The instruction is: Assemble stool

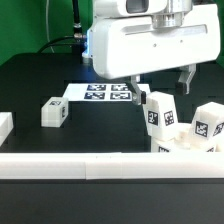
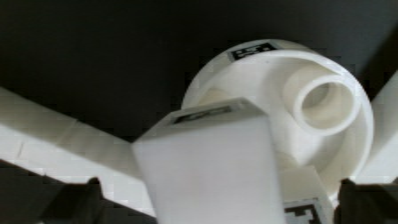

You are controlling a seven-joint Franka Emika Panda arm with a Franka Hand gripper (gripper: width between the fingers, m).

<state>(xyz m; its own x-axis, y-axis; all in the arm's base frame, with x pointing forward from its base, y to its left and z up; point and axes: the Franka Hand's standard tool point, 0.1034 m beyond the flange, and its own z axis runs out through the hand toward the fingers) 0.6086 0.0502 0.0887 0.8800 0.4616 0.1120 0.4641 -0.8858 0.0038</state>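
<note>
- Exterior view's left and middle: black table (image 1: 35, 85) mostly bare. One loose leg (image 1: 54, 112) stands alone, well apart from the rest, with room all round it.
- Marker board (image 1: 100, 92) lies flat behind it, so it blocks nothing passing above.
- Long white bar (image 1: 70, 165) shuts the near edge; a white block (image 1: 4, 125) stands at the far left.
- Exterior view's right is crowded. An upright leg (image 1: 160, 113) and a second leg (image 1: 208, 122) stand near each other, under the arm's white housing (image 1: 150, 45).
- Wrist view: the upright leg fills the middle between the spread fingers (image 2: 80, 195), white showing each side.
- Seat (image 2: 285, 75) sits close behind that leg, possibly touching it; the bar runs just beside the seat.
</note>
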